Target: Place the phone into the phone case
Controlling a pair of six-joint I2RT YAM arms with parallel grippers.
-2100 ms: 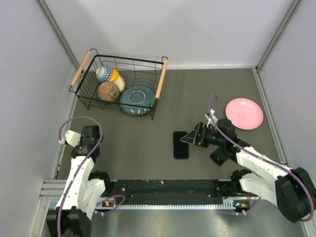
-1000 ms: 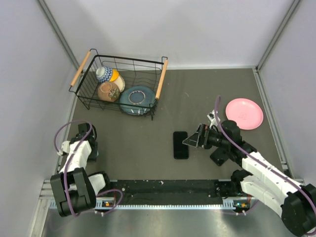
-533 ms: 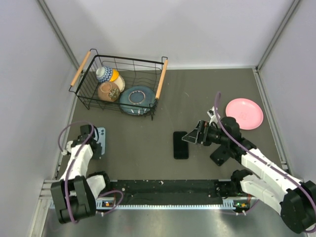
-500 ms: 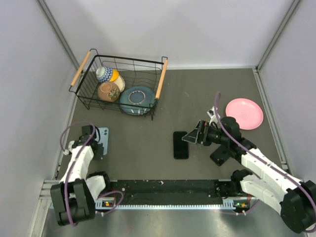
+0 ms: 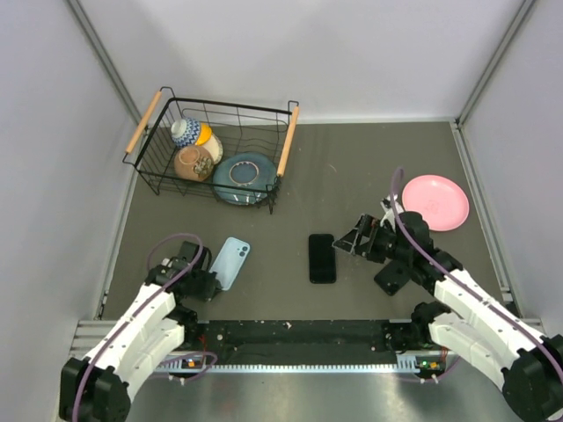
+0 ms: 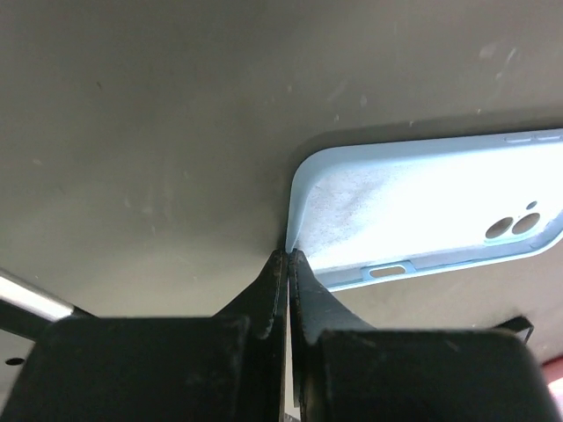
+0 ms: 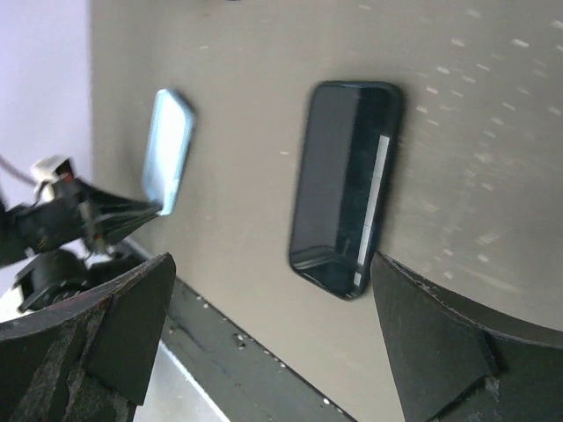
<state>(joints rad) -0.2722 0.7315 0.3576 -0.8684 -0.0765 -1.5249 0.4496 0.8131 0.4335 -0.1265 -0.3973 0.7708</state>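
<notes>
The black phone (image 5: pixel 322 258) lies flat on the grey table (image 5: pixel 264 220) near its middle, and it also shows in the right wrist view as a dark slab (image 7: pixel 347 185). My right gripper (image 5: pixel 356 239) stands open just right of the phone, its two fingers spread wide to either side (image 7: pixel 273 264). The light blue phone case (image 5: pixel 230 262) sits left of the phone, inner side up, camera cutout at its far end (image 6: pixel 422 202). My left gripper (image 5: pixel 208 280) is shut on the case's near corner edge (image 6: pixel 288 255).
A black wire basket (image 5: pixel 281 158) with wooden handles stands at the back left, holding bowls (image 5: pixel 195 149) and a blue plate (image 5: pixel 244 178). A pink plate (image 5: pixel 435 202) lies at the right. Grey walls close in the table on three sides.
My left gripper shut on the case at the table's left edge and brought it right, toward the phone. The right gripper stayed open and shifted slightly.
</notes>
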